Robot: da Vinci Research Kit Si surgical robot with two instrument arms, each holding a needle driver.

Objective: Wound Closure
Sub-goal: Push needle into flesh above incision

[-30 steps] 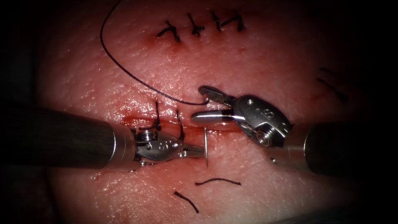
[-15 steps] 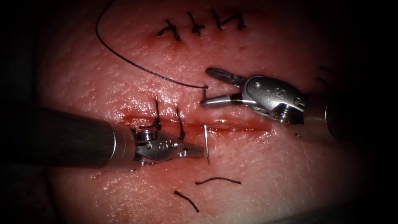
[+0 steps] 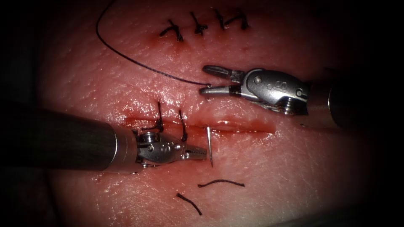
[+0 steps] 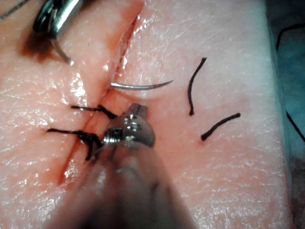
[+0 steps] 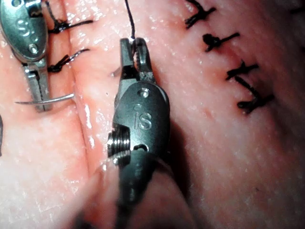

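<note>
The left tool [image 3: 201, 153] stands closed beside the needle [image 3: 209, 145] near its tip on the near side of the cut [image 3: 235, 126], the needle passing into the tissue [image 3: 273, 168] there. The right tool's [image 3: 207, 80] fingers stand slightly parted around the thread [image 3: 126, 56], beyond the cut.

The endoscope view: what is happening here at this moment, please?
Two tools work on a cut in the tissue. The left tool stands closed beside the curved needle near its point end, below the cut; the needle's other end is in the tissue at the cut. The right tool, above the cut, has its jaws open about the thread. Two stitches already cross the cut at its left part. Two cut ends of thread lie below.
</note>
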